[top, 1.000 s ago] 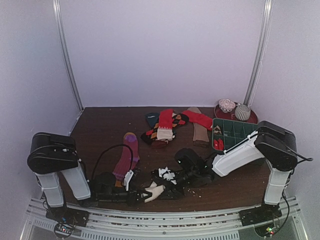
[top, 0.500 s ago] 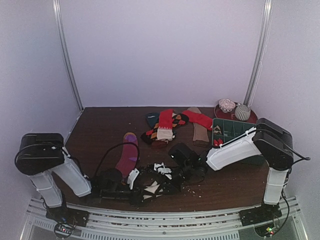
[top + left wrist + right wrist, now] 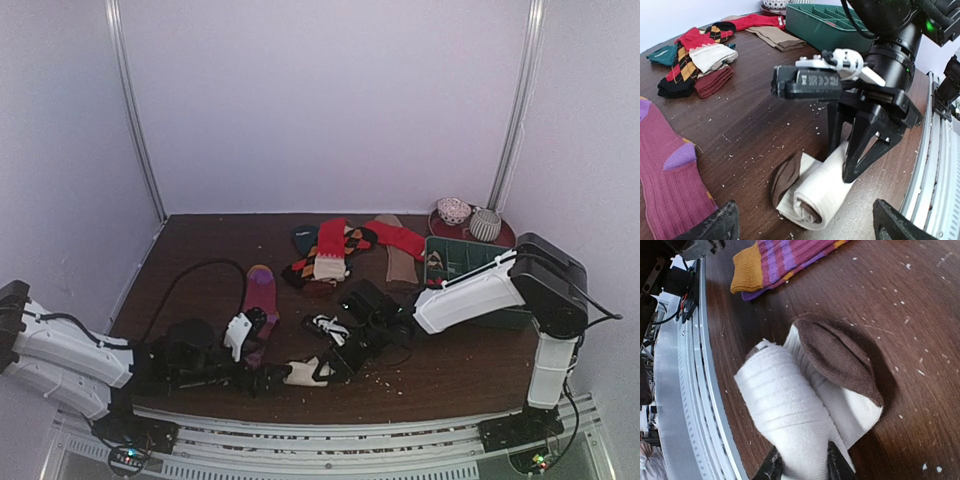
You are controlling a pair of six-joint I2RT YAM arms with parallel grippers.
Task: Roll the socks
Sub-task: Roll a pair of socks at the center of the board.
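Note:
A cream-and-brown sock (image 3: 822, 192) lies rolled up near the table's front edge, its brown toe flap sticking out to one side (image 3: 840, 357). My right gripper (image 3: 802, 466) is shut on one end of this roll (image 3: 303, 373); in the left wrist view its black fingers (image 3: 860, 150) come down onto it. My left gripper (image 3: 805, 227) stands wide open just short of the roll, touching nothing. The purple-magenta striped sock (image 3: 258, 305) lies flat to the left, its orange end (image 3: 747, 275) nearest the roll.
Red, argyle, tan and teal socks lie in a loose pile (image 3: 330, 255) at mid-back. The green compartment tray (image 3: 470, 262) sits at the right under the right arm, with two bowls on a dark plate (image 3: 470, 222) behind it. Crumbs dot the wood.
My left gripper has opened, let go of the rolled sock and drawn back to the left as its arm lowered. The right gripper has closed on the roll.

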